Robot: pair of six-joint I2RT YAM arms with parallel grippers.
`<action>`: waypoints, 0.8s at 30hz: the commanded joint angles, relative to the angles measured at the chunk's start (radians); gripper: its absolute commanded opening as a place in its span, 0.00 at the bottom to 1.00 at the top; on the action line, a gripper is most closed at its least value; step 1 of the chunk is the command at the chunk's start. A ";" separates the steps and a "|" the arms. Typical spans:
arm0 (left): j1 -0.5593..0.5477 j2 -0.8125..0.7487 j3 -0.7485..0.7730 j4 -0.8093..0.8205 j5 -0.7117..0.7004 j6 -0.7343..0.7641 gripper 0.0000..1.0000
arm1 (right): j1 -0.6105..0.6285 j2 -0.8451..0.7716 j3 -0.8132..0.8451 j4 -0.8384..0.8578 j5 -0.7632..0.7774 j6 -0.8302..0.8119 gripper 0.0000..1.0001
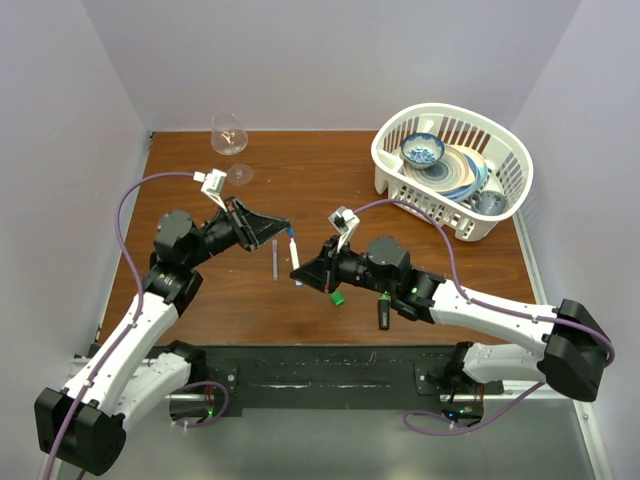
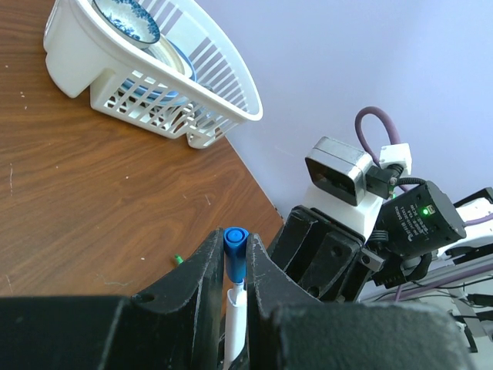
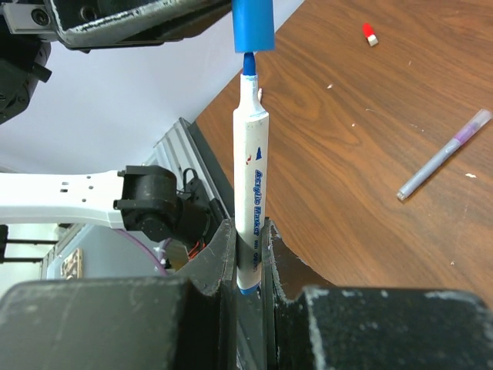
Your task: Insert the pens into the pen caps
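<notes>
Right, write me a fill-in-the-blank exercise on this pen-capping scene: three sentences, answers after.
1. The left end effector grips a small plastic cap whose colour is ___.
2. The right end effector clamps a thin white plastic marker pen, its tip pointing into that ___.
3. The thin purple-grey pen lies flat on the brown wooden table, gripped by ___ end effector.

Answers: blue; cap; neither

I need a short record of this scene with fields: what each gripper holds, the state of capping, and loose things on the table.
left gripper: shut on small blue plastic cap
right gripper: shut on thin white pen
capping: pen's blue tip at the cap's mouth, not seated
on brown wooden table: thin purple-grey pen, tiny red cap, small green cap, thick black marker
</notes>
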 commanded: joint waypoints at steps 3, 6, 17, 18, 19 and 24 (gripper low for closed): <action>-0.004 -0.021 -0.005 0.015 0.019 0.016 0.00 | 0.006 0.000 0.054 0.021 0.025 -0.002 0.00; -0.004 -0.024 -0.020 0.023 0.030 0.012 0.00 | 0.005 0.010 0.068 0.007 0.028 -0.006 0.00; -0.005 -0.038 -0.073 0.008 0.130 0.033 0.00 | 0.005 -0.010 0.109 -0.039 0.069 -0.032 0.00; -0.004 -0.036 -0.070 -0.002 0.131 0.041 0.00 | 0.005 -0.012 0.109 -0.040 0.074 -0.035 0.00; -0.004 -0.039 -0.073 -0.008 0.131 0.050 0.00 | 0.005 -0.018 0.111 -0.044 0.075 -0.038 0.00; -0.005 -0.038 -0.071 0.015 0.182 0.035 0.00 | 0.005 -0.024 0.131 -0.068 0.058 -0.072 0.00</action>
